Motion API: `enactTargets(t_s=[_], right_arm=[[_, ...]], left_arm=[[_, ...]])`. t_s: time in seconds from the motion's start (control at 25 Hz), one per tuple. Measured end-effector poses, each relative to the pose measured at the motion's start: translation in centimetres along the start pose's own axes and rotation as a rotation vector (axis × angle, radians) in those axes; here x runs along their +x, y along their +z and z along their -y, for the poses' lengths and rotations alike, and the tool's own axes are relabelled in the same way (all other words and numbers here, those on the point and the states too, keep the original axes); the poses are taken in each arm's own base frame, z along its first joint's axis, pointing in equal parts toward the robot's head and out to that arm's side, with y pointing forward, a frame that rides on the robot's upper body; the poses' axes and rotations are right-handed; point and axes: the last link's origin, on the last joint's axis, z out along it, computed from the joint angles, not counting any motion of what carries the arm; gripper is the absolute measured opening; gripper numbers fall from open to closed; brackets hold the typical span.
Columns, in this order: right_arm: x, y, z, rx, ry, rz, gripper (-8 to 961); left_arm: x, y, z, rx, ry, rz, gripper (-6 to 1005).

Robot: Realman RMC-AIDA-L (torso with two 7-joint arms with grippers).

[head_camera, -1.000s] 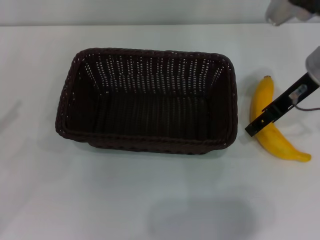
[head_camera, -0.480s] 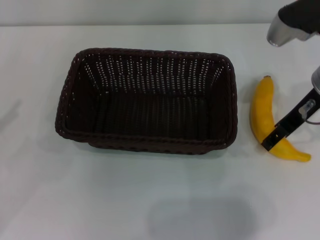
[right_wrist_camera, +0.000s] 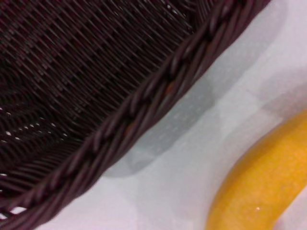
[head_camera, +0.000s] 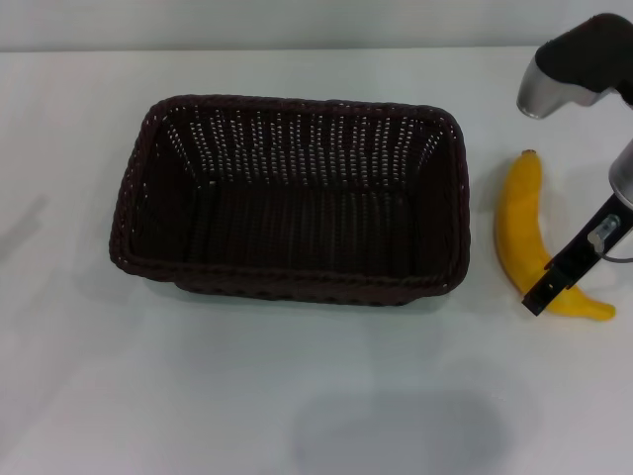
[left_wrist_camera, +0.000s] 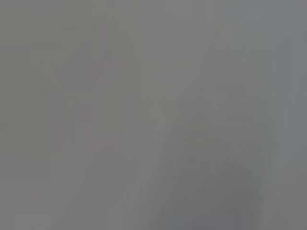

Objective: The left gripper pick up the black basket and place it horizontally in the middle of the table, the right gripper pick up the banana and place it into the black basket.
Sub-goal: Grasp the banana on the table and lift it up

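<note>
Over the last second the right tool, opening I cannot tell, slides toward 5 o'clock along the banana, so the black basket stays empty.

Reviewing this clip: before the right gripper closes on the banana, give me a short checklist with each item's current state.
1. Black basket set horizontally near the middle of the table: ok.
2. Basket interior free for the drop: ok, nothing visible inside.
3. Banana lying on the table, beside the basket and apart from it: ok.
4. Right gripper lined up with the banana: ok, its thin black finger crosses the banana's near end in the head view.
5. Fingers straddling the banana, open enough: cannot tell, only one finger shows.
6. Left gripper out of the way: ok, it appears in no view.
</note>
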Motion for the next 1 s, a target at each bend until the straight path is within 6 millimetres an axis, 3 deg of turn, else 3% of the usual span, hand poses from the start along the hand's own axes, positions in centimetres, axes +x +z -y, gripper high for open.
enactTargets(t_s=[0.48, 1.0], right_arm=[[-0.1, 1.0, 0.0, 0.078, -0.049, -0.049, 735], [-0.3, 0.7, 0.9, 0.095, -0.062, -0.012, 441]], left_arm=[[0.1, 0.1, 0.1, 0.007, -0.002, -0.009, 896], [0.3, 0.2, 0.2, 0.012, 0.0, -0.021, 893]])
